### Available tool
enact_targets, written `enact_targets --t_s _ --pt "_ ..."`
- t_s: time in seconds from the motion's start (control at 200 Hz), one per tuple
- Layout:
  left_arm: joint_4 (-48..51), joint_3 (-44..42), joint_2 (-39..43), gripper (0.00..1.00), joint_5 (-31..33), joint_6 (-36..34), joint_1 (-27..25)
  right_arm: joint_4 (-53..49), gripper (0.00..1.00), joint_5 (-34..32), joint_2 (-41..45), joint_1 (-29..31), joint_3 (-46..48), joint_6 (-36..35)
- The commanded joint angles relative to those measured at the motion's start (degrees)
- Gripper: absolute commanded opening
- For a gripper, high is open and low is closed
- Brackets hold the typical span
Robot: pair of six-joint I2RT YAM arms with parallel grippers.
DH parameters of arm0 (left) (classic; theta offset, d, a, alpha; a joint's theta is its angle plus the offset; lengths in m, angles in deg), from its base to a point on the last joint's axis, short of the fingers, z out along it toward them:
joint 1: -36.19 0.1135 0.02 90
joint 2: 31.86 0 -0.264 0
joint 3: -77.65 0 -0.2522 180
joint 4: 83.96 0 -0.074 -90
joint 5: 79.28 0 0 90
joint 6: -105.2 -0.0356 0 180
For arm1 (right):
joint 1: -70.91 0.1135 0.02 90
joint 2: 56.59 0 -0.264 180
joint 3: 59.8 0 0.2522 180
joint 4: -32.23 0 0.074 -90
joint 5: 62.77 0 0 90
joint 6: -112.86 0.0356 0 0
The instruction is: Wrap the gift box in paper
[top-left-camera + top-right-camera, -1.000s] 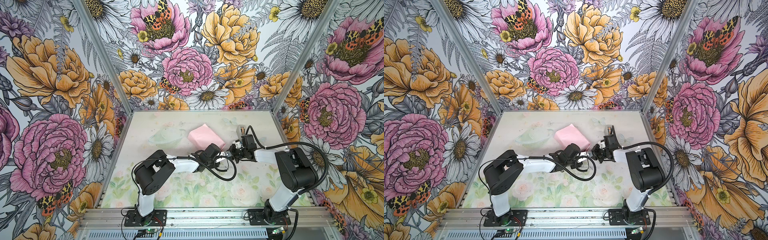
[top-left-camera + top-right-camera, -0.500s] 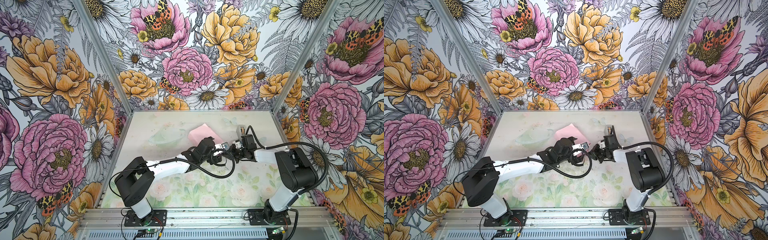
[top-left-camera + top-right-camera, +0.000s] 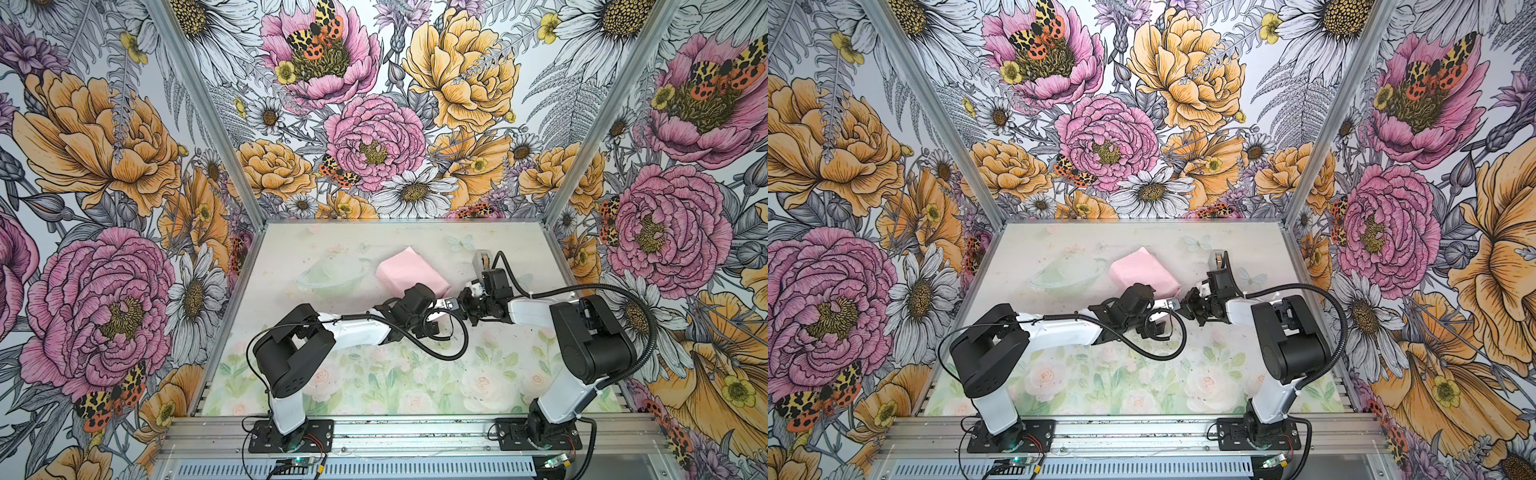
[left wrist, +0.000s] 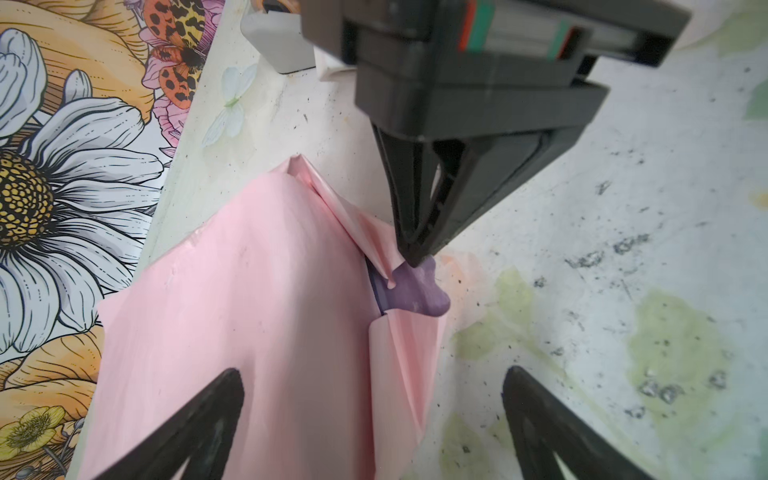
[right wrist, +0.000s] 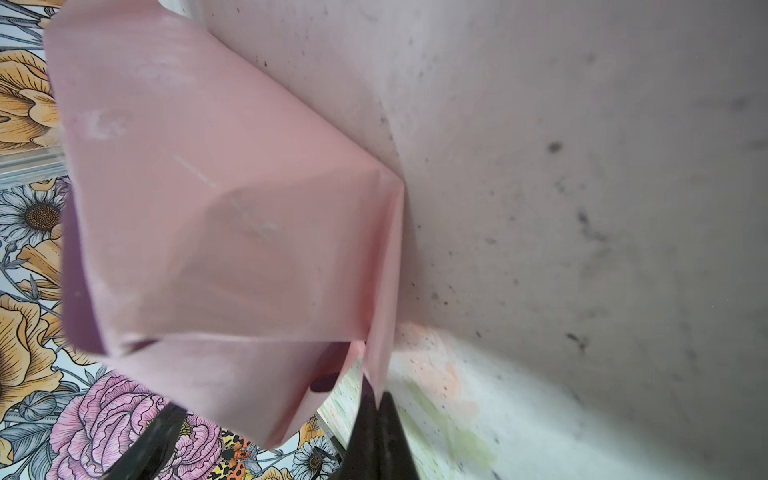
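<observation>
The paper (image 3: 409, 272) lies pink side out, folded into a bundle in the middle of the table in both top views (image 3: 1142, 270). The gift box is hidden inside it. At the bundle's near end a lilac flap (image 4: 417, 289) sticks out, and my right gripper (image 4: 415, 257) is shut on its tip. The right wrist view shows the same pinch, the right gripper (image 5: 376, 401) closed on a folded paper edge (image 5: 380, 365). My left gripper (image 4: 372, 374) hovers open over that end, one finger (image 4: 208, 415) above the paper, the other above the table. It holds nothing.
A grey tape dispenser (image 3: 482, 259) stands behind the right arm, also seen as the grey dispenser (image 4: 278, 45) past the bundle. The table (image 3: 374, 374) is floral-printed and speckled. Printed walls close in three sides. Black cables loop near both wrists.
My left gripper has opened wide. The left arm's elbow swung out to the left and came back, with the gripper staying near the bundle's end. The right gripper has not moved.
</observation>
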Motion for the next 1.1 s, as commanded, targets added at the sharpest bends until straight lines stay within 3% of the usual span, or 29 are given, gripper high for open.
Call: enact_targets --t_s 0.0,0.335,0.52,0.836,1.096 --pt "-3.1 0.6 -0.8 0.99 3.3 -1.3 0.4 0.9 0.00 -1.4 1.2 0.6 -1.9 0.7" --pt "-6.9 -0.6 1.4 0.99 3.7 -1.8 0.7 0.7 0.00 -1.9 1.7 0.6 -1.7 0.8" --pt "-3.9 -1.6 3.3 0.99 -7.2 0.8 4.5 0.6 0.00 -2.2 1.9 0.6 -1.6 1.0" --pt "-2.0 -0.3 0.3 0.99 -7.8 -1.5 3.3 1.3 0.00 -2.8 2.9 0.5 -1.5 2.2" --pt "-2.1 1.2 -3.7 0.99 -1.6 -2.0 1.0 1.5 0.00 -2.9 3.0 0.6 -1.3 2.5"
